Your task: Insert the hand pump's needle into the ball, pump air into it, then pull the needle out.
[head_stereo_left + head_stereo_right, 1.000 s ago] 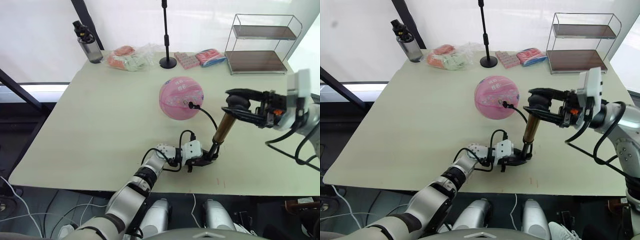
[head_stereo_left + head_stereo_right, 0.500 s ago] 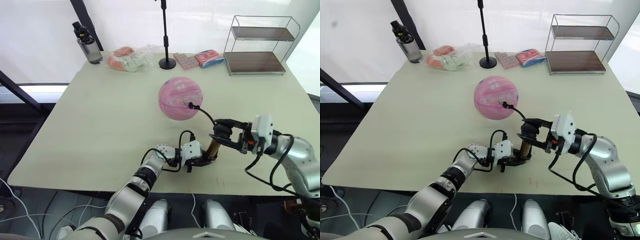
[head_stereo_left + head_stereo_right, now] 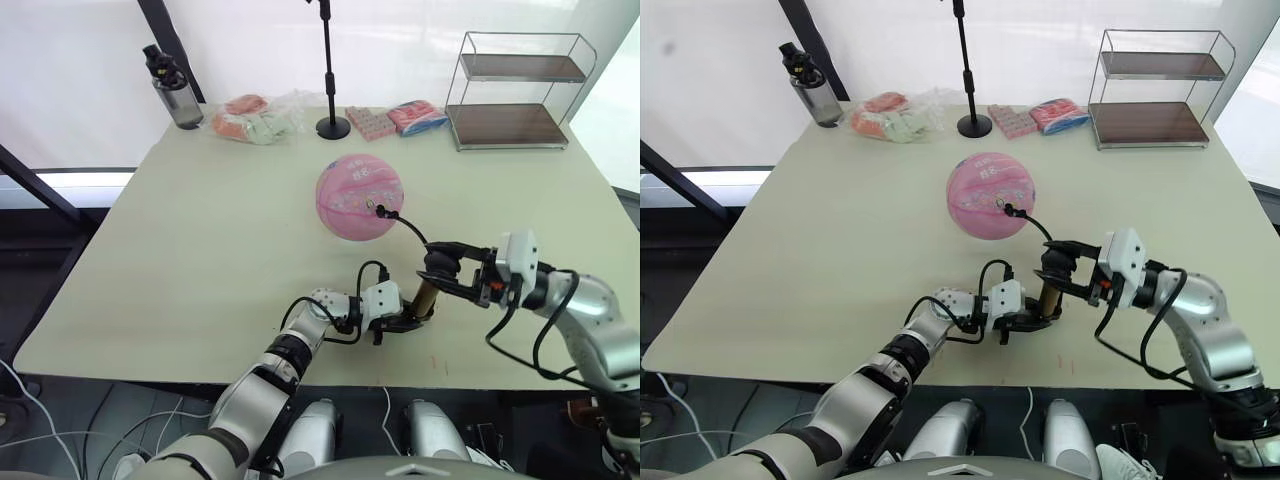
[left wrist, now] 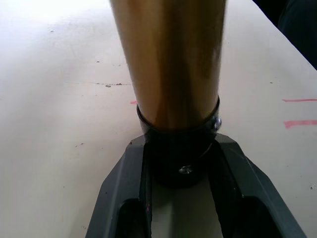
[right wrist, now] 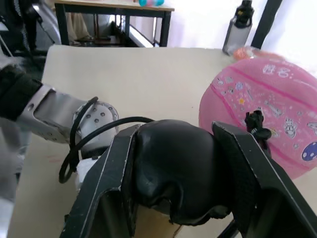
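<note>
The pink ball [image 3: 358,195] rests mid-table. The needle's black fitting [image 3: 381,211] sits at its valve, with the pin itself hidden inside; the fitting [image 5: 256,122] also appears in the right wrist view. A thin black hose [image 3: 412,229] runs down from it to the hand pump [image 3: 428,297], which stands tilted near the front edge. My left gripper [image 3: 406,322] is shut on the pump's lower black cap [image 4: 179,154], below the gold barrel [image 4: 168,59]. My right gripper [image 3: 447,267] is shut on the black T-handle [image 5: 173,173], pressed low with the barrel.
Along the far edge of the table [image 3: 200,260] stand a water bottle [image 3: 172,88], a bag of packets [image 3: 262,117], a black stand [image 3: 334,124], pink packets [image 3: 418,115] and a wire shelf [image 3: 515,90]. Small red marks [image 3: 433,360] lie near the front edge.
My right gripper has driven the T-handle down together with the barrel right under it, shortening the pump. The left gripper and ball have held still.
</note>
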`<action>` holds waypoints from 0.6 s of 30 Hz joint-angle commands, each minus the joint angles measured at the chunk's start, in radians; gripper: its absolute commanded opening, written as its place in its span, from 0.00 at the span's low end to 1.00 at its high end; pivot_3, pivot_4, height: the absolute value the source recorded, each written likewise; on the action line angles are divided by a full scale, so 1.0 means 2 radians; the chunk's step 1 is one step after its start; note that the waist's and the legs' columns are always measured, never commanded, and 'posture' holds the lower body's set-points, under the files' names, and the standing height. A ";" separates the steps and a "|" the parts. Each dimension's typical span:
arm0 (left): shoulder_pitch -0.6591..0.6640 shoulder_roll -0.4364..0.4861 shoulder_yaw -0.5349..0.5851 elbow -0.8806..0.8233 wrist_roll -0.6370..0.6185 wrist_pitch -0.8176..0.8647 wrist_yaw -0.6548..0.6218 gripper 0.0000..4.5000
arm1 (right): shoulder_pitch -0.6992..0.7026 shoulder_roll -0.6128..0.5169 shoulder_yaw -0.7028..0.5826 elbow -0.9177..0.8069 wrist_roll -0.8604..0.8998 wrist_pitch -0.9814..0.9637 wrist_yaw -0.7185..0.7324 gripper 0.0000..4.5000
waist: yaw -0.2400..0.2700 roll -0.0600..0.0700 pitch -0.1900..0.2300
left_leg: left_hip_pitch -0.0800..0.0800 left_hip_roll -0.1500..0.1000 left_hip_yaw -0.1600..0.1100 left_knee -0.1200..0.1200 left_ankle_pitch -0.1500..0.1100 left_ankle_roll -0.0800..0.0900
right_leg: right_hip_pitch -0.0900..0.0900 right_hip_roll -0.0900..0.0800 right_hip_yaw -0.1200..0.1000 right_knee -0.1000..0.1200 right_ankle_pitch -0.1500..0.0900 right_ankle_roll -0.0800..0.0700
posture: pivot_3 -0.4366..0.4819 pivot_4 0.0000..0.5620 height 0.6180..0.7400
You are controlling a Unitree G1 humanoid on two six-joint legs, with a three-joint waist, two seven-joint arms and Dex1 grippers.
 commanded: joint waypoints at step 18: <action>0.021 0.007 -0.030 0.029 0.032 0.016 -0.012 0.24 | -0.219 -0.103 -0.164 -0.041 0.211 0.203 -0.030 0.41 | 0.001 0.002 0.004 | -0.002 0.000 0.000 0.000 0.000 0.000 | -0.002 -0.002 0.000 -0.001 0.000 0.000 | 0.48 0.27 1.00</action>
